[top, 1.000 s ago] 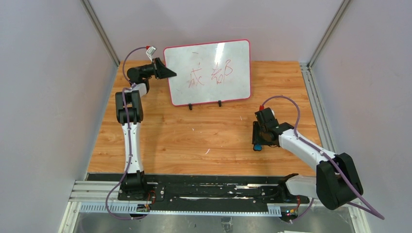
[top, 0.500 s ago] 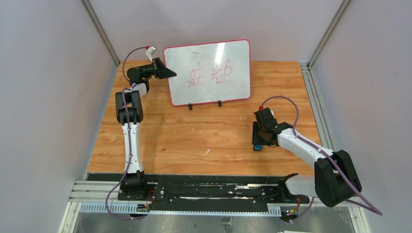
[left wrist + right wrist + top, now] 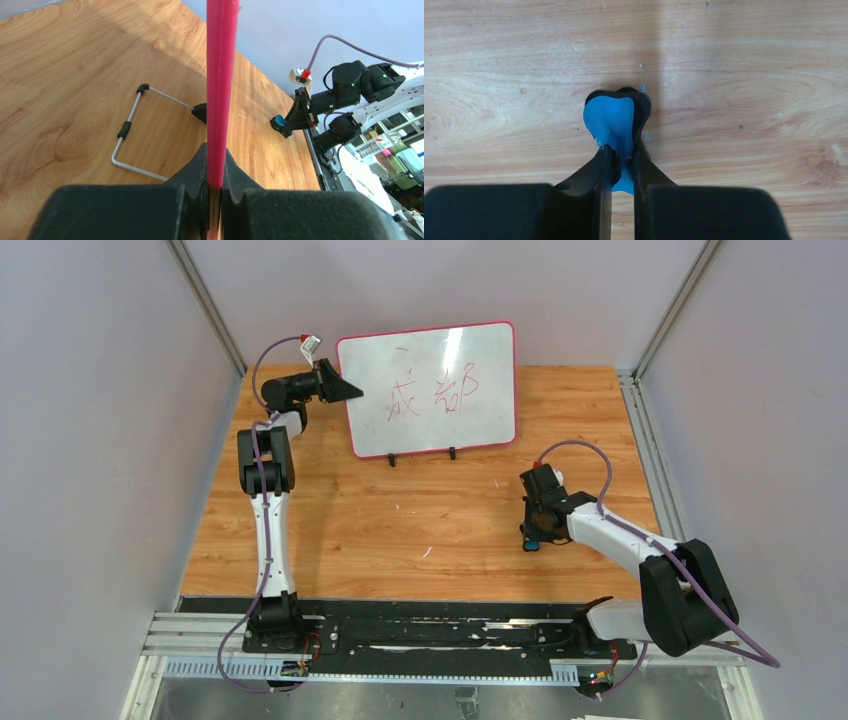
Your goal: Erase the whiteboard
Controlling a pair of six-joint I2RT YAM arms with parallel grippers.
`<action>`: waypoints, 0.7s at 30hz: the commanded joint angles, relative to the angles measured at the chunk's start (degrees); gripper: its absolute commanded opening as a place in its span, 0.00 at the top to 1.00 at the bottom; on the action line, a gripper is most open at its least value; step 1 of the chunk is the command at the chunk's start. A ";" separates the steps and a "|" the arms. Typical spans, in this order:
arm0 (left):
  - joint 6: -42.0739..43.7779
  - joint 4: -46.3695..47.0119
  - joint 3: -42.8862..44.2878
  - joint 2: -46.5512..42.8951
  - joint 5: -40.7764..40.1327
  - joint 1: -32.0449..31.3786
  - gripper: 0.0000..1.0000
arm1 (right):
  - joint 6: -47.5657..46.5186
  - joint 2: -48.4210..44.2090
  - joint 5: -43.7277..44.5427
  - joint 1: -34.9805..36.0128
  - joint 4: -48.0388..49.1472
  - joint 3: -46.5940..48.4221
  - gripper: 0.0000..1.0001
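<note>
The whiteboard (image 3: 430, 388), white with a red-pink frame, stands upright at the back of the table with red handwritten characters (image 3: 432, 392) on it. My left gripper (image 3: 345, 390) is shut on the board's left edge; in the left wrist view the red frame (image 3: 222, 90) runs up from between the jaws. A small blue-and-black eraser (image 3: 613, 122) lies on the wood at the right. My right gripper (image 3: 622, 156) is shut on it, squeezing its blue body (image 3: 532, 540) between its fingers.
A bent wire stand (image 3: 131, 131) with black sleeves props the board from behind. Two black feet (image 3: 392, 460) sit under its lower edge. Grey walls close in on both sides. A black rail (image 3: 440, 635) runs along the near edge.
My right gripper has closed on the blue eraser, and the right arm has shifted slightly left. The left arm and the board have not moved.
</note>
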 commanded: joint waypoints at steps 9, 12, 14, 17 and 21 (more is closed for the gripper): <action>2.75 3.54 1.20 3.02 0.45 2.16 1.00 | -3.51 -1.59 6.20 3.63 -2.80 11.49 0.99; 2.75 3.57 1.25 3.02 0.42 2.16 1.00 | -6.54 -2.15 6.28 4.46 0.90 15.81 0.99; 2.55 3.54 1.49 3.18 0.47 2.18 1.00 | -8.78 -1.78 6.73 4.77 5.21 18.11 0.99; 2.25 3.58 1.86 3.42 0.47 2.20 1.00 | -13.04 0.85 9.62 4.77 13.27 21.30 0.99; 2.13 3.57 1.99 3.46 0.37 2.27 1.00 | -21.33 8.37 13.35 4.65 25.46 27.14 0.99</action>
